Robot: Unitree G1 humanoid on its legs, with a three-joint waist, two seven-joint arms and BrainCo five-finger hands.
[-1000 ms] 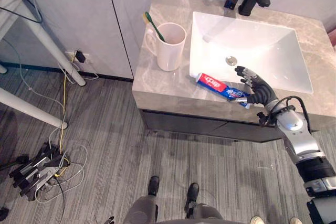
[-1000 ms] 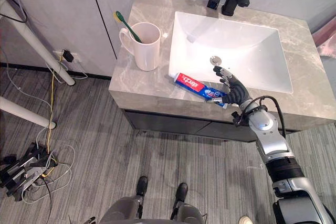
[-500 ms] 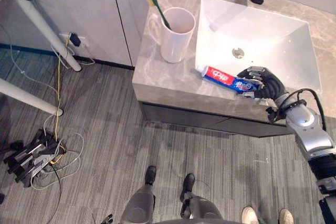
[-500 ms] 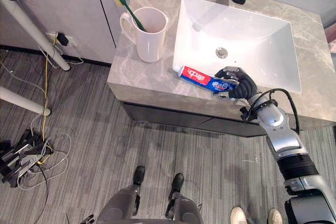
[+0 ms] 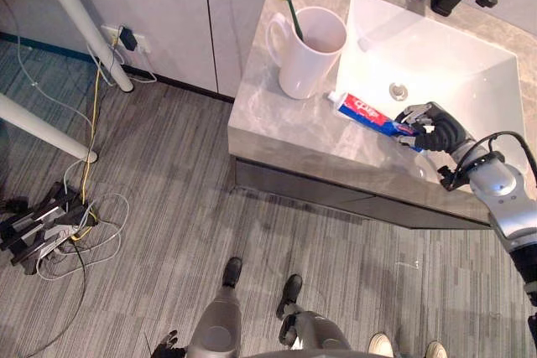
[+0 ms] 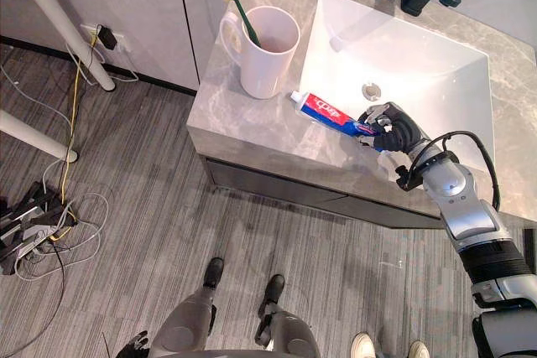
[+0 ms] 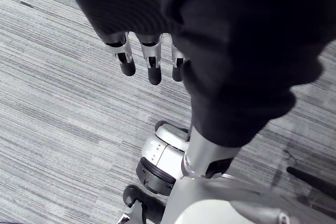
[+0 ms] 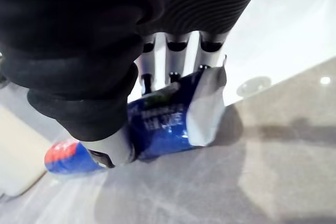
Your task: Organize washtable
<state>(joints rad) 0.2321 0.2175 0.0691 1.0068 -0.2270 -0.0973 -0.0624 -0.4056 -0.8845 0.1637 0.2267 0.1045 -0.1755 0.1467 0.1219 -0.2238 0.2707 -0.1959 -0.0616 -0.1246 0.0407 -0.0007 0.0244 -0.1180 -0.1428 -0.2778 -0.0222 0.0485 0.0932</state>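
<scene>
We see the right robot hand (image 6: 396,128) curled round the crimped end of the toothpaste tube (image 6: 331,111) — red, white and blue, white cap toward the mug (image 6: 267,52) holding a green toothbrush (image 6: 239,7). The tube lies on the counter (image 6: 252,123) along the front rim of the sink (image 6: 403,48). The left robot hand (image 7: 151,59) hangs over the floor (image 7: 52,103) — fingers straight.

The toothpaste tube (image 5: 366,111) is red, white and blue with a white cap. It lies flat on the grey stone table (image 5: 277,119), along the front rim of the white sink (image 5: 436,64). Its cap points at the mug (image 5: 309,54), and the right robot hand (image 5: 436,129) is curled round its flat blue end. The white mug stands upright just beside the cap. A green toothbrush (image 5: 290,6) leans inside the mug, head up
</scene>
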